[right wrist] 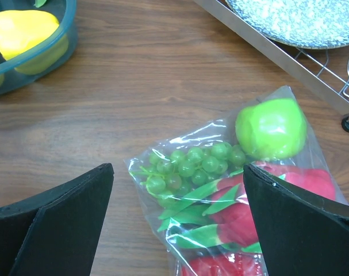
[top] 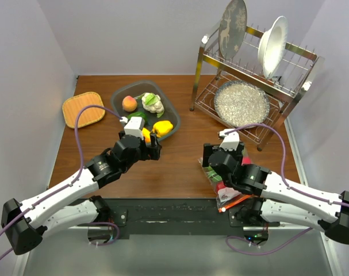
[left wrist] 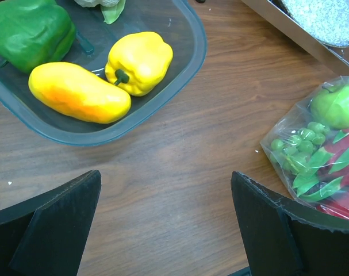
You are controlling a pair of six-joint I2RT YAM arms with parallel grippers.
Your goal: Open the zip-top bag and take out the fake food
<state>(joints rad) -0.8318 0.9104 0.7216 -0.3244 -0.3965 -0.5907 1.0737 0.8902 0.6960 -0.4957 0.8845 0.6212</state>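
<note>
The clear zip-top bag (right wrist: 231,195) lies flat on the wooden table under my right gripper (right wrist: 177,224). Inside it are a green apple (right wrist: 271,127), a bunch of green grapes (right wrist: 191,164) and red pieces with green leaves (right wrist: 243,221). In the top view the bag (top: 220,187) shows mostly under the right arm, its orange-red zip end (top: 234,201) toward the near edge. The right gripper (top: 215,164) is open and empty above the bag. My left gripper (left wrist: 165,230) is open and empty over bare table, with the bag (left wrist: 321,149) to its right.
A grey tray (top: 165,109) at the back holds a yellow pepper (left wrist: 140,60), a mango (left wrist: 79,92), a green pepper (left wrist: 27,29), a peach (top: 129,103) and a cauliflower (top: 153,102). A dish rack (top: 252,86) with plates stands back right. A wooden cutting board lies back left.
</note>
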